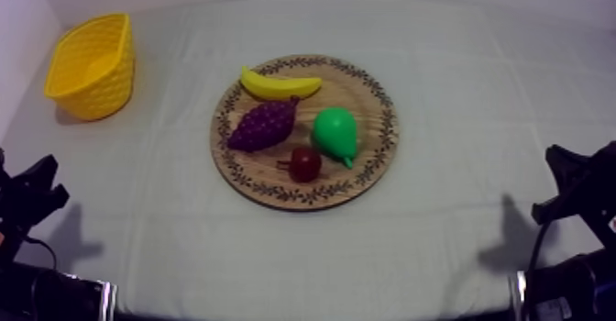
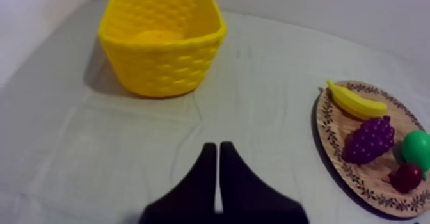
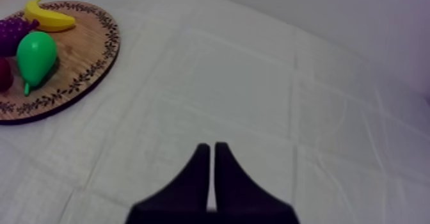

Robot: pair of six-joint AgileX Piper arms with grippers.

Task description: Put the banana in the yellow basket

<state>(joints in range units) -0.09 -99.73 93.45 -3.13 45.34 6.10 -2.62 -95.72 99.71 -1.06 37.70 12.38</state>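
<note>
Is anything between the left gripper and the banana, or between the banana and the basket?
Nothing visible does. Bare cloth lies between the left gripper and the banana, and between the banana and the yellow basket. The grapes lie close beside the banana on the wooden board.

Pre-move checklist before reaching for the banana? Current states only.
1. Banana on the wooden board, at its far edge: ok.
2. Banana free of neighbours: the grapes lie right beside it; contact cannot tell.
3. Yellow basket upright, mouth up: ok.
4. Left gripper open for a grasp: not ok, fingers together on nothing.
5. Right gripper out of the way: ok, shut, off to the side of the board.
</note>
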